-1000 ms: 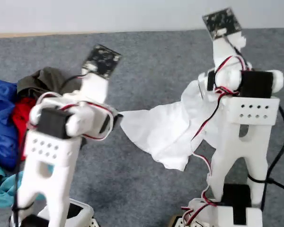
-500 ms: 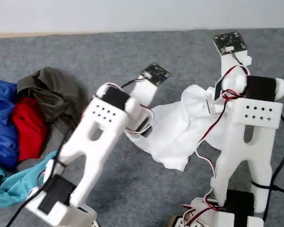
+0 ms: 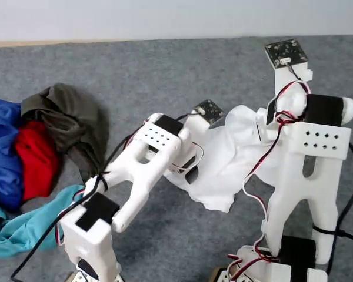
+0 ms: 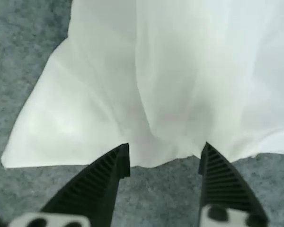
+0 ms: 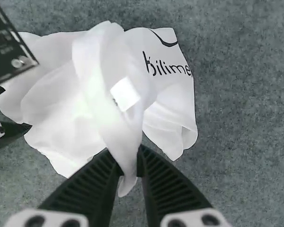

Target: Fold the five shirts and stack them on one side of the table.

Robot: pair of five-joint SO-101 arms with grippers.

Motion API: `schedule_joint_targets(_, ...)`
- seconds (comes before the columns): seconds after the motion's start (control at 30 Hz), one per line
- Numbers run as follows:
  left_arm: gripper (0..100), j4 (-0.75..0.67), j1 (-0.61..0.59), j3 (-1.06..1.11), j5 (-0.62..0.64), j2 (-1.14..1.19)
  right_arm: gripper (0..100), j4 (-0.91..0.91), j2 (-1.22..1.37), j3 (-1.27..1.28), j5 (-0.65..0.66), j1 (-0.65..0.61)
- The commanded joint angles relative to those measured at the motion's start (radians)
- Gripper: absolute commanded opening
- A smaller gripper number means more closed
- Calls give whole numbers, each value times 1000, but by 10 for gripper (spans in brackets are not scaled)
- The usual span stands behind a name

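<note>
White shirt [image 3: 228, 165]; pile [image 3: 40, 148] red, blue, olive, teal; grey table [image 3: 165, 64].

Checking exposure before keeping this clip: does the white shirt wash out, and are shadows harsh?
Left wrist view: white shirt glares, folds faint. Right wrist view: brightest along the raised fold, print readable. High view: even light, only soft shadows under the shirt.

The high view looks down over the table [image 3: 165, 64]; both wrist views closely face the same white shirt [image 3: 223, 158].
</note>
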Motion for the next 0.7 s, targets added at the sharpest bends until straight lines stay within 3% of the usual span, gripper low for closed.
schedule_joint_targets(0.0,246,-28,9,-36,-17,6,10,-7,-38,-5,-5,12)
schedule_joint_targets(0.4,245,-52,77,-101,-17,117,10,-8,-38,-5,-5,10)
schedule_joint_targets(0.67,230,34,80,-249,-17,232,10,-8,-38,-6,-5,10)
